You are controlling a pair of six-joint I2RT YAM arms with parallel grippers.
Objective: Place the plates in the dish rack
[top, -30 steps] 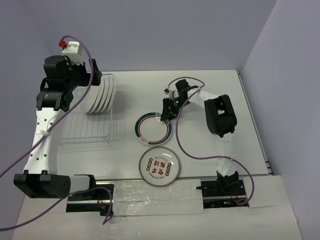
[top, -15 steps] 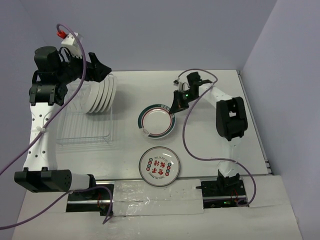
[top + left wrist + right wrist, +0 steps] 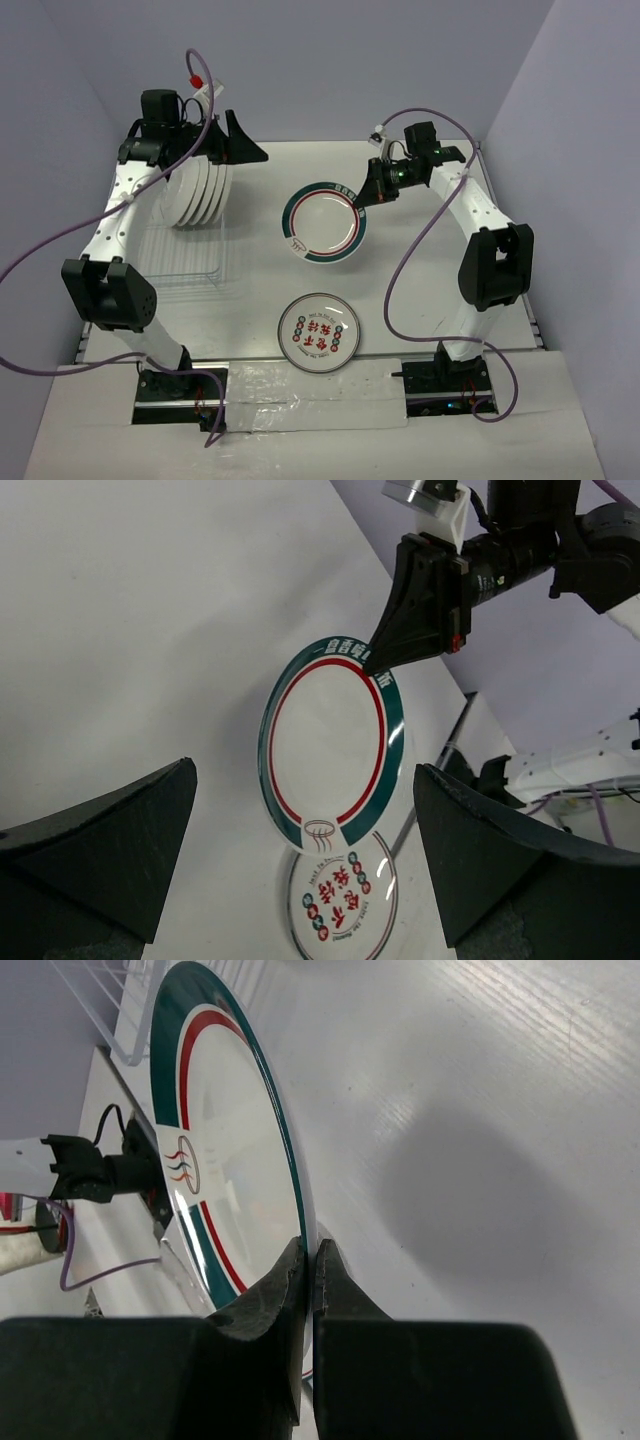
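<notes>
My right gripper (image 3: 368, 194) is shut on the rim of a white plate with a green and red rim (image 3: 324, 222), lifted off the table and tilted up; its face shows at an angle in the right wrist view (image 3: 215, 1175) and in the left wrist view (image 3: 330, 742). A plate with red characters (image 3: 317, 333) lies flat on the table below it and also shows in the left wrist view (image 3: 340, 905). Several plates (image 3: 198, 190) stand upright in the wire dish rack (image 3: 165, 265) at the left. My left gripper (image 3: 243, 148) is open and empty, above the rack's far end, facing the lifted plate.
Purple cables loop from both arms over the table. The rack's near half (image 3: 190, 262) holds no plates. Blue walls close the table at the back and the right. A transparent sheet (image 3: 300, 385) covers the near edge between the arm bases.
My right gripper has lifted the green-rimmed plate off the table, tilted it up and carried it back. My left arm has swung right and turned its open gripper towards the plate.
</notes>
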